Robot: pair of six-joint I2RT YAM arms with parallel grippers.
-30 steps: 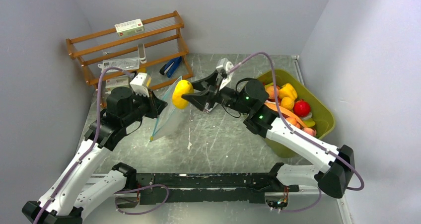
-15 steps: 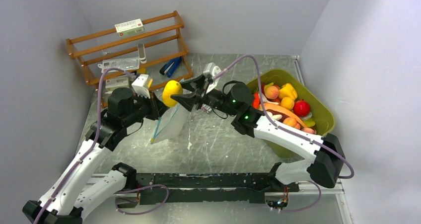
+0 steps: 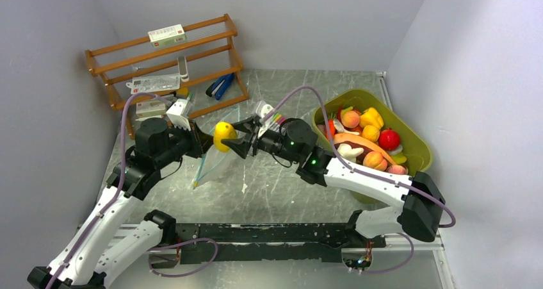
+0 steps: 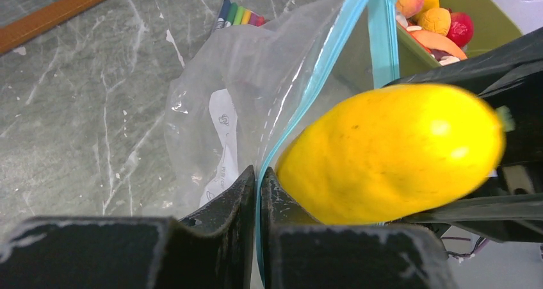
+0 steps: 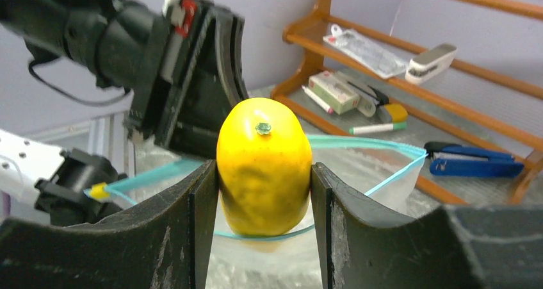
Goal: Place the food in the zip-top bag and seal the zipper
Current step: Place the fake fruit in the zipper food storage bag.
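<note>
Scratched grey tabletop beneath zip-top bag, pale lilac walls

No text, brand or number can be read in any view.

- White box, on top rail of rack: red patch at one end, green band along its side, print too small to read.
- Flat packet, on the rack's middle shelf: red mark at its left end, lettering not resolvable.
- Small box, on the rack's lower shelf: red-and-white face, faint lines of print, illegible.
- White label, inside bag in front of the rack: grey symbols and lines of print, seen through creased plastic, cannot be read.
</note>
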